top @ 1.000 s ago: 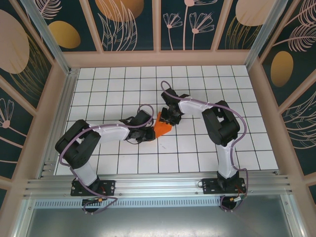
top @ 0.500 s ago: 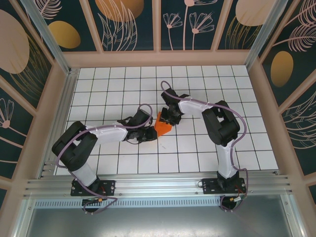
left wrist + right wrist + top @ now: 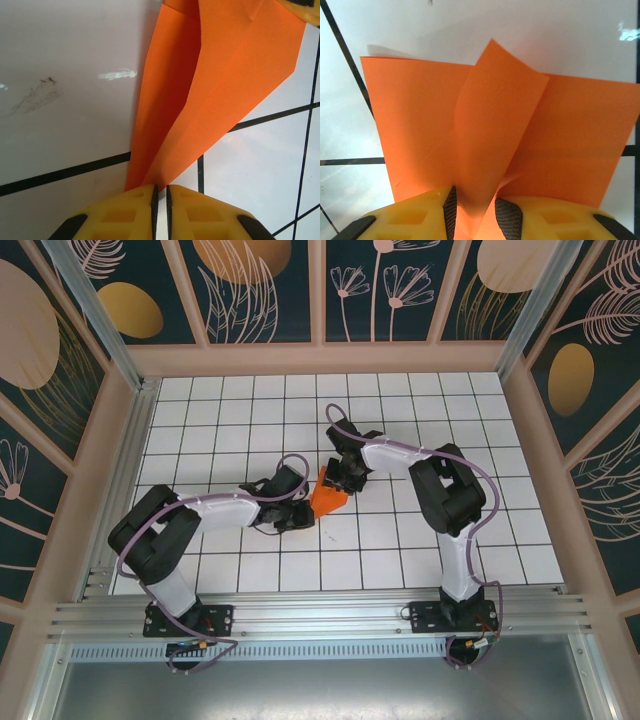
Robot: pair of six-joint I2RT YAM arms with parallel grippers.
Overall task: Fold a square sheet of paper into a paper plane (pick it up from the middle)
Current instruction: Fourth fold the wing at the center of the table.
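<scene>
The orange sheet of paper point(image 3: 328, 500) lies folded into a pointed shape in the middle of the table, between my two grippers. In the left wrist view its layered point point(image 3: 225, 75) narrows down to my left gripper point(image 3: 160, 187). Those jaws stand a thin slit apart, with white table showing through the slit and the paper tip just at their ends. In the right wrist view a raised middle flap of the paper point(image 3: 495, 115) runs down between the pads of my right gripper point(image 3: 474, 200), which stand part open on either side of it. From above, the left gripper point(image 3: 298, 512) is left of the paper and the right gripper point(image 3: 341, 478) above it.
White gridded tabletop point(image 3: 400, 540) lies all around the paper. Wooden frame walls point(image 3: 320, 358) close in the back and sides, and a metal rail point(image 3: 320, 615) runs along the near edge. A scuff mark point(image 3: 37, 95) shows on the tile left of the paper.
My left arm has shifted a little, its gripper easing slightly back from the paper tip. The right arm and the paper have stayed put.
</scene>
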